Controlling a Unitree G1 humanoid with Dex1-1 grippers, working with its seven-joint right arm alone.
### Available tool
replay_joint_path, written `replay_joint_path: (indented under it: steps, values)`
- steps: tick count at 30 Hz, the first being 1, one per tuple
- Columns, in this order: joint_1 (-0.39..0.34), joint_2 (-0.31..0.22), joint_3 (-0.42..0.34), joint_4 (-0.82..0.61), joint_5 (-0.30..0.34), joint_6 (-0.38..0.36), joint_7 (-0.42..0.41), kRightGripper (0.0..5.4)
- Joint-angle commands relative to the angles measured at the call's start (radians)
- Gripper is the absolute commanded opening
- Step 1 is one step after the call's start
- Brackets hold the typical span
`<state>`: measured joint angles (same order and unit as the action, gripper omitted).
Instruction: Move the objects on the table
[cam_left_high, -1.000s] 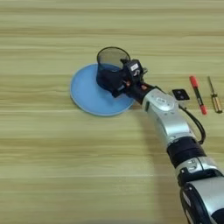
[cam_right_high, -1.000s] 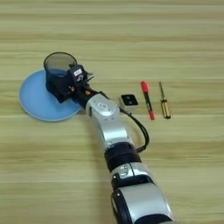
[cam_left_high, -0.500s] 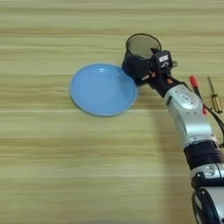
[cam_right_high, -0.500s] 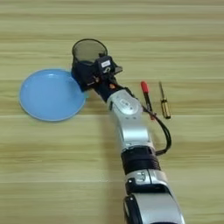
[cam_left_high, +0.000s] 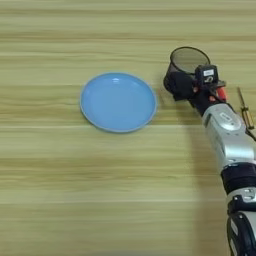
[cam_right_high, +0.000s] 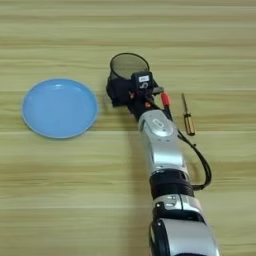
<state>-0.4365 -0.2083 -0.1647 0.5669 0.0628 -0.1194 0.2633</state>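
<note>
We are watching the wide wood-grain table (cam_right_high: 60, 190) filling both views, its plank stripes running across; nothing of the room beyond it is showing. On it the round light-blue plate (cam_right_high: 59, 107) is sitting bare at the left, apart from everything else. Our silver right arm (cam_right_high: 160, 145) is reaching up from the bottom edge, and its claw (cam_right_high: 120, 92) is pinching the near wall of the dark mesh pen cup (cam_right_high: 128, 67), which is standing just right of the plate, close to the table or on it; we cannot tell whether it is touching down.

Here is what we are worrying about. The cup is being held by a thin mesh wall, so we are judging that a quick swing or a crooked release could tip it or let it slide out of the grip. A red marker pen and a yellow-handled screwdriver (cam_right_high: 188, 120) are lying just beside the wrist on the right, and the forearm sweeping that way could knock them rolling. A black cable (cam_right_high: 202, 165) is looping off the forearm and could snag on them too.

The small white block with the black top is not showing in either view; we are guessing the arm is covering it, so we could be nudging it without knowing.
</note>
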Motion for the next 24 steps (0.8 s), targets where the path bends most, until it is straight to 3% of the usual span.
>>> replay_joint_path:
  steps: [1, 24]
  values:
    - [-0.101, -0.022, -0.006, 0.002, 0.015, -0.025, -0.008, 4.73]
    - [-0.134, -0.012, 0.022, 0.145, 0.0, -0.066, 0.016, 4.73]
